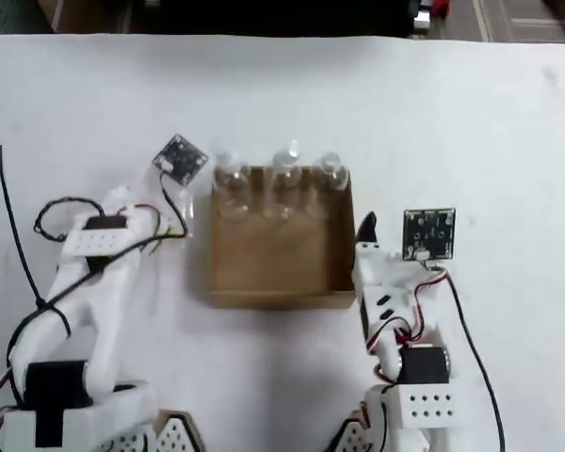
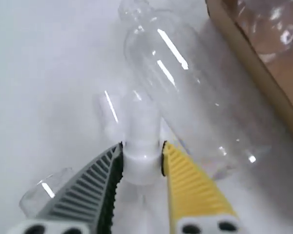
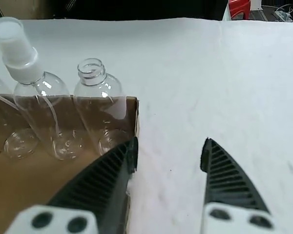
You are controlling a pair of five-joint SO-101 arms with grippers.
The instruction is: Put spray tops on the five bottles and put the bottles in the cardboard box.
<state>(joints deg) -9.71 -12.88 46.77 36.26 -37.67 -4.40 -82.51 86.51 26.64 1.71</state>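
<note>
Currently your left gripper (image 2: 141, 146) pinches a white spray top (image 2: 141, 163). A clear bottle (image 2: 185, 83) lies on the table (image 2: 39, 73) beside the cardboard box (image 2: 254, 63), long axis roughly along its wall, neck pointing away from you. Your right gripper (image 3: 169, 146) is spread.

A white table (image 1: 471, 113) stretches well ahead of the fingertips of the right gripper (image 3: 168, 148). Its cover is matte and evenly lit, with only soft shadows. Past the table's far edge lies a dark band (image 1: 264, 14) (too dim to make anything out). Ahead of the fingertips and off to the right, a red object (image 3: 239, 9) stands on pale floor (image 1: 508, 19) marked with light lines. Far off to the left, something brown (image 1: 85, 11) shows at the edge.
</note>
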